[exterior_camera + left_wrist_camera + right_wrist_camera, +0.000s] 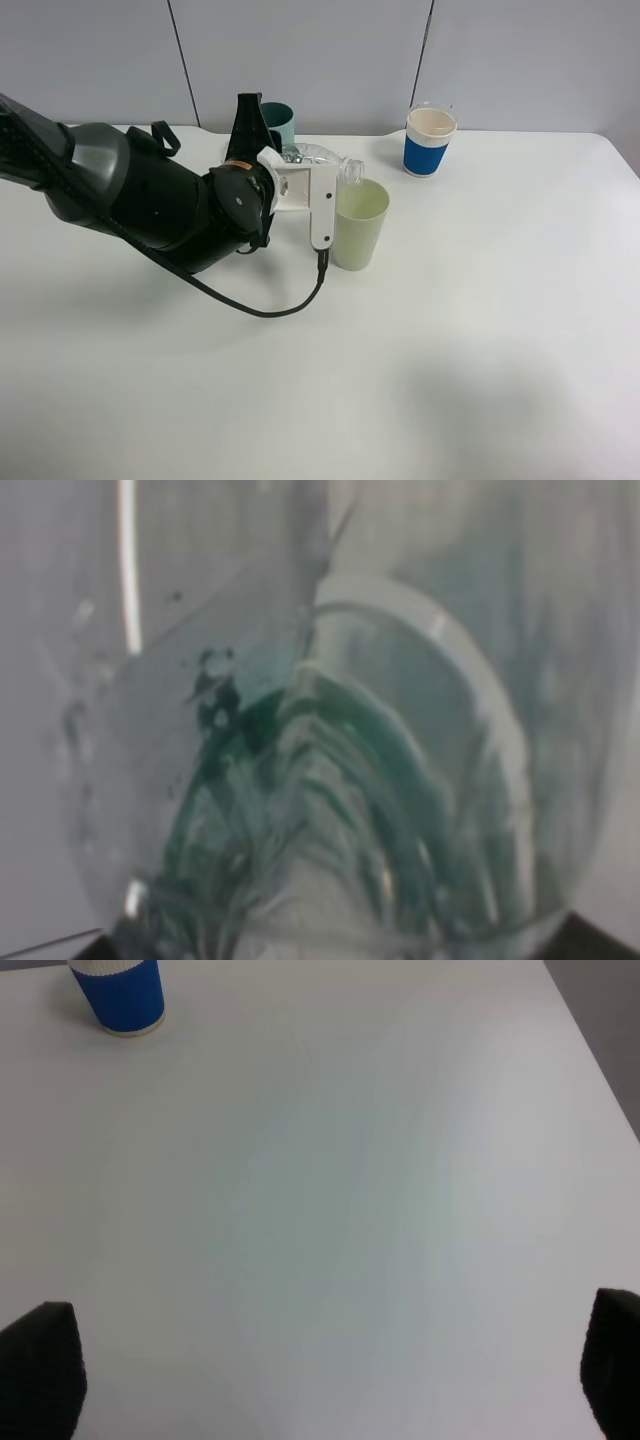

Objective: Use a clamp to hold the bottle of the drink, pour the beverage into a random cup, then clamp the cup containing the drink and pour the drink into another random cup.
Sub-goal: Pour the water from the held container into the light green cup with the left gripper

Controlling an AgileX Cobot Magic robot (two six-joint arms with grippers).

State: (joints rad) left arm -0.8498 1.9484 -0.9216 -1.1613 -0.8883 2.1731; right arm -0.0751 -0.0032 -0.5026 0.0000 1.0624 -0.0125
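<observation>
From high up, the left tool [296, 172] is clamped on the clear bottle [325, 157] — tipped sideways, its mouth over the pale green cup [360, 228] on the white bench [480, 330]. Left wrist: the bottle, blurred, fills the view. Right wrist: the right tool [328, 1365] has its fingers wide apart above the bench — a blue-sleeved paper cup [120, 995] stands well away.

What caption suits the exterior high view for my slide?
Left gripper tips the bottle over the green cup; blue cup and teal mug stand farther back.
</observation>
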